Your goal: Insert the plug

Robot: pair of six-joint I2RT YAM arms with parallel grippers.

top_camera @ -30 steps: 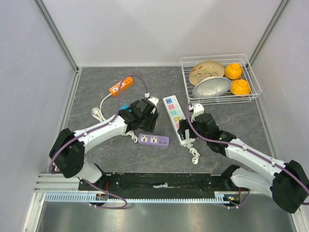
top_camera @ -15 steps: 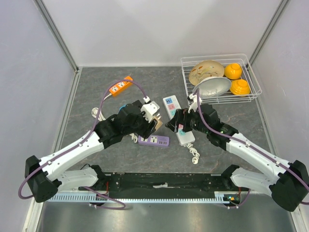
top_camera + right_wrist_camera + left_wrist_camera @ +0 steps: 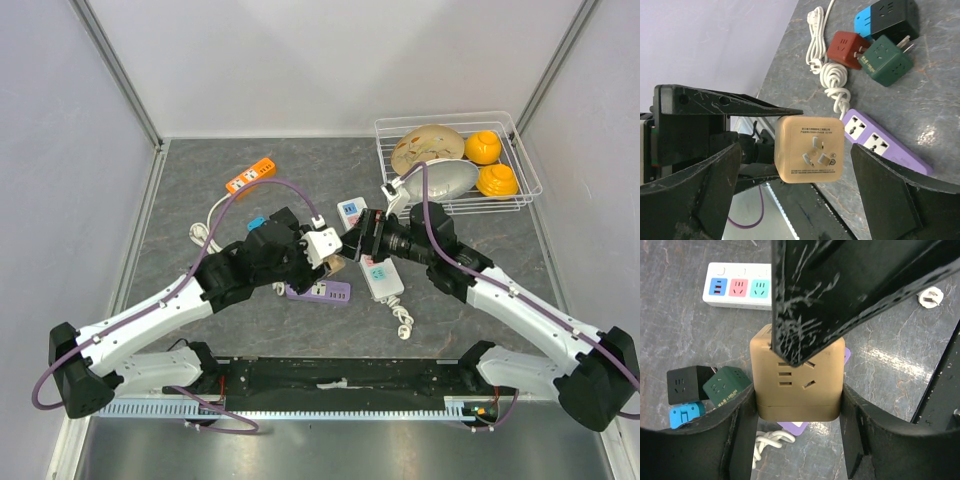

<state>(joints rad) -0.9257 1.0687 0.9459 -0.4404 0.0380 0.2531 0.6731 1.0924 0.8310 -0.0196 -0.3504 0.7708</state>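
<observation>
The tan cube plug (image 3: 810,149) is held up in the air high above the purple power strip (image 3: 318,291), its pronged face turned toward the right wrist camera and a socket face turned upward. The left gripper (image 3: 797,395) has its jaws clamped on two opposite sides of the cube. The right gripper (image 3: 796,147) faces the cube from the far side of the purple strip, with its jaws spread wide and holding nothing; whether one of them touches the cube cannot be told. The purple strip lies flat on the grey worktop (image 3: 200,160). Right of it is a white power strip (image 3: 368,262) with coloured sockets. Beside its left end is a coiled white cable (image 3: 832,80). Beyond that lie a green cube adapter (image 3: 888,59), a red-brown one (image 3: 850,46) and a black one (image 3: 684,384). Well beyond the purple strip on the left is an orange power strip (image 3: 250,176), and far off to its right is a wire basket (image 3: 520,150) holding bowls.
</observation>
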